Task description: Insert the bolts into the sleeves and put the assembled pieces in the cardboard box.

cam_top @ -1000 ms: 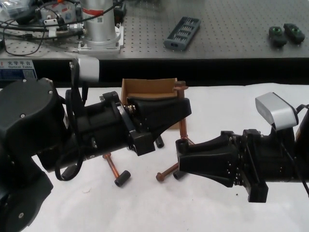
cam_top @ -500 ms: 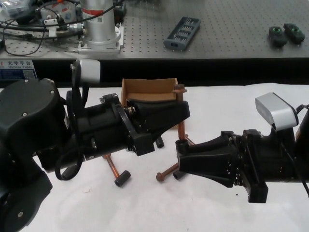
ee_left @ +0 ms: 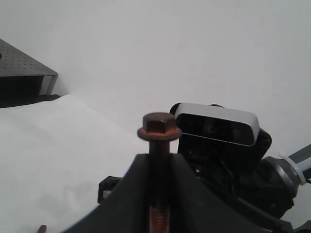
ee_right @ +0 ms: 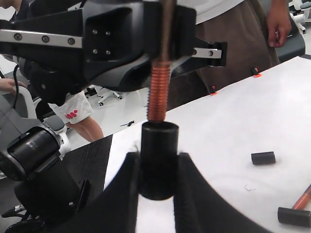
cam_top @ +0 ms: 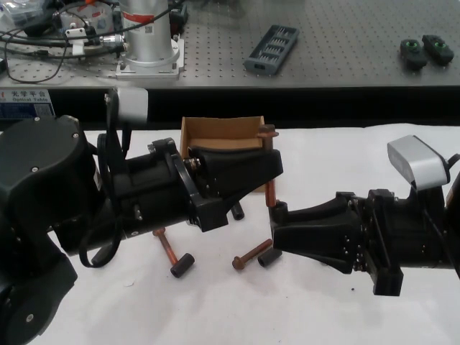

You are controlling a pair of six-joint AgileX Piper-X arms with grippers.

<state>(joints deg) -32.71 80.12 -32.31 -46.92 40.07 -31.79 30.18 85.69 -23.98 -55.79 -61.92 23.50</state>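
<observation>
My left gripper [cam_top: 271, 162] is shut on a copper bolt [cam_top: 269, 183] held upright, hex head [ee_left: 159, 129] on top and thread [ee_right: 159, 92] pointing down. Below it and slightly to the right, my right gripper [cam_top: 277, 218] is shut on a black sleeve [ee_right: 158, 156] with its opening facing up. The thread's tip sits just left of the sleeve's mouth. The cardboard box [cam_top: 219, 132] stands just behind the two grippers. A bolt with a black sleeve on its end [cam_top: 173, 253] lies on the white sheet under the left arm. Another copper bolt [cam_top: 251, 254] lies next to a loose sleeve [cam_top: 269, 257].
One more black sleeve [cam_top: 237, 212] lies under the left gripper. A loose sleeve [ee_right: 263, 158] and a sleeved bolt [ee_right: 296, 212] show on the white sheet in the right wrist view. A perforated bench with a grey rack [cam_top: 272, 47] and other gear runs behind.
My right gripper has shifted slightly right and up with the sleeve, taking it off to the right of the bolt's tip. The left arm has held still with the bolt.
</observation>
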